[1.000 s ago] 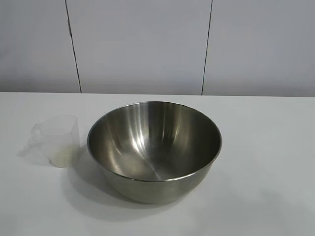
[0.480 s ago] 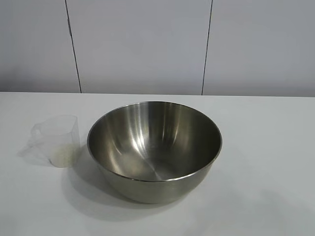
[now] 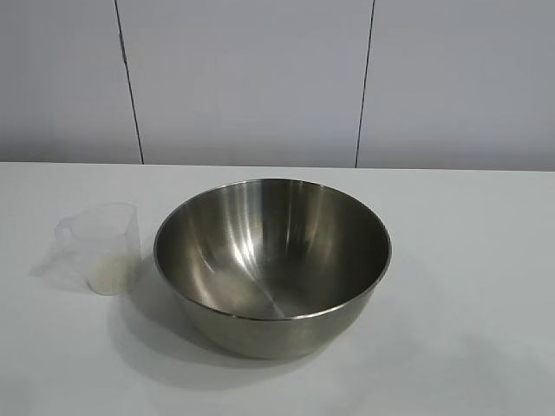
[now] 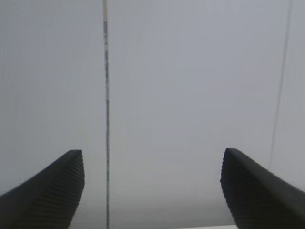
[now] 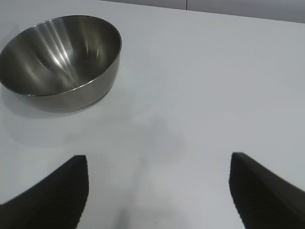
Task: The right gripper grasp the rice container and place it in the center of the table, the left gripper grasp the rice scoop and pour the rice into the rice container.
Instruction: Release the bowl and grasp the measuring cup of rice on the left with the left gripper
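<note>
Both claws, left [image 4: 152,191] and right [image 5: 157,191], spread empty, fingertips only showing, arms hidden.

Both arms lie outside the exterior view; the rice scoop [image 3: 102,247] hides its contents behind cloudy plastic.

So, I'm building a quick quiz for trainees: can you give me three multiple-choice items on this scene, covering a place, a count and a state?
1. Where does the small clear plastic measuring cup stand in the exterior view?
A. left of the bowl
B. inside the bowl
C. right of the bowl

2. How many large round stainless-steel bowls are on the white table?
A. one
B. two
C. three

3. The right gripper is:
A. shut on the bowl
B. open, holding nothing
C. shut on the cup

Answers: 1 A, the cup sits beside the bowl's left rim. 2 A, only one shows. 3 B, its fingers stand wide apart over bare table.
</note>
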Action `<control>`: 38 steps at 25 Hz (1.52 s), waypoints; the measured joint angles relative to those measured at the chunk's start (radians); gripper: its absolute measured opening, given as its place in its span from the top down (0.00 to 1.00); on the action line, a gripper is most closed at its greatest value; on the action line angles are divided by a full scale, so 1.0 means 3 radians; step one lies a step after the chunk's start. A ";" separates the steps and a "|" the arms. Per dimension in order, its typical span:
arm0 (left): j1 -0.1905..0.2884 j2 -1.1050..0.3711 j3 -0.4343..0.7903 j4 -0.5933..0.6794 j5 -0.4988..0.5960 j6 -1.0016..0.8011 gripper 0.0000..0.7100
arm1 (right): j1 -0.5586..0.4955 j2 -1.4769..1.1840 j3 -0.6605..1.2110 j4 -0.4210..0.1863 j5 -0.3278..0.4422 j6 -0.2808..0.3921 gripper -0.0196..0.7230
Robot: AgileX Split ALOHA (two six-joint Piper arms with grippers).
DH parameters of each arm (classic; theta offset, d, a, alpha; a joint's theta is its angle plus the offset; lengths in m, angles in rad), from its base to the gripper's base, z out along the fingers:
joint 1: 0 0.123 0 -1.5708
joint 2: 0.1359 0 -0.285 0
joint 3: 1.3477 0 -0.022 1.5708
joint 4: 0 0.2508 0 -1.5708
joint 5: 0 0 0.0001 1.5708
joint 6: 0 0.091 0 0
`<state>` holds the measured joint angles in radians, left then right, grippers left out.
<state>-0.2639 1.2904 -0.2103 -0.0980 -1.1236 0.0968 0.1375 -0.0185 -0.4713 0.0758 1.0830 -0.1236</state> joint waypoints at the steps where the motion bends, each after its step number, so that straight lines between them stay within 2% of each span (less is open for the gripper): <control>1: 0.0000 0.0000 0.0111 -0.0007 -0.0015 0.0064 0.20 | 0.0000 0.0000 0.0000 0.0000 0.0000 0.0000 0.22; 7: 0.0000 -0.0002 0.0511 -0.0070 -0.0011 0.0155 0.20 | 0.0000 0.0000 0.0000 0.0000 -0.0001 0.0000 0.22; 13: 0.0000 0.0100 0.0538 -0.0082 0.0198 0.0289 0.20 | 0.0000 0.0000 0.0000 0.0000 -0.0001 0.0000 0.22; 17: 0.0000 0.0662 0.0490 -0.0082 -0.0009 0.0304 0.20 | 0.0000 0.0000 0.0000 0.0000 -0.0001 0.0000 0.22; 23: 0.0000 0.1592 0.0347 -0.0156 -0.0039 0.0307 0.20 | 0.0000 0.0000 0.0000 0.0000 -0.0001 0.0000 0.22; 38: 0.0016 0.1991 -0.0089 -0.0244 -0.0091 0.0336 0.20 | 0.0000 0.0000 0.0000 0.0000 -0.0001 0.0000 0.22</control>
<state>-0.2591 1.8876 -0.2370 -0.1712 -1.1508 0.1977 0.1375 -0.0185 -0.4713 0.0758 1.0827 -0.1236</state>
